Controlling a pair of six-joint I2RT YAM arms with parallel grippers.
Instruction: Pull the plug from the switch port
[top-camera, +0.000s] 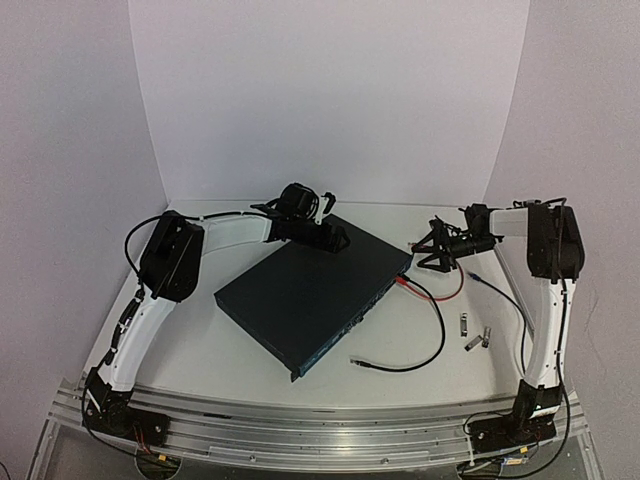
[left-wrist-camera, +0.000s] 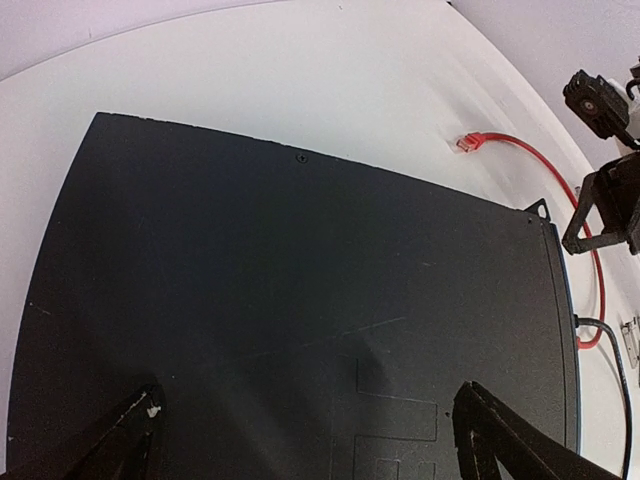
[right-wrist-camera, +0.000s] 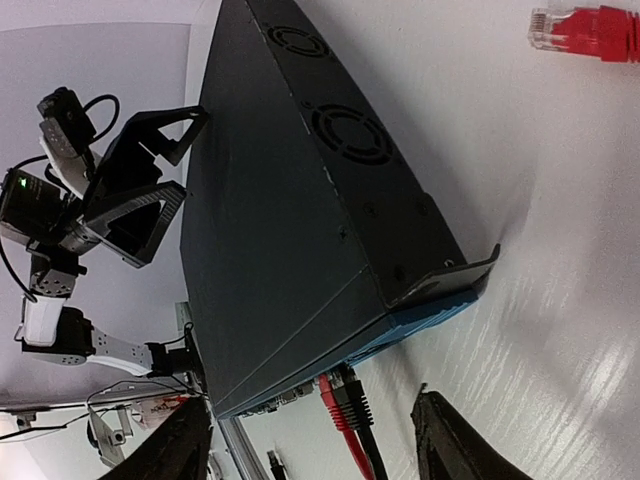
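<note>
Flat on counter (top-camera: 220, 362), slewed diagonally: switch (top-camera: 300, 295). Over its far corner: left hand (top-camera: 335, 240), spread wide, gripping nothing. Just off its right end, on port side: right hand (top-camera: 428, 255), parted too, nothing in it, short of red plug (right-wrist-camera: 330, 395). From right wrist: red plug seated in port, black cable (right-wrist-camera: 362, 425) socketed right beside it, near blue-faced corner. From left wrist: bare dark lid below left hand; touching or hovering, cannot tell. From overhead: black cable looping across counter, second red plug (right-wrist-camera: 585, 30) loose near right hand.
</note>
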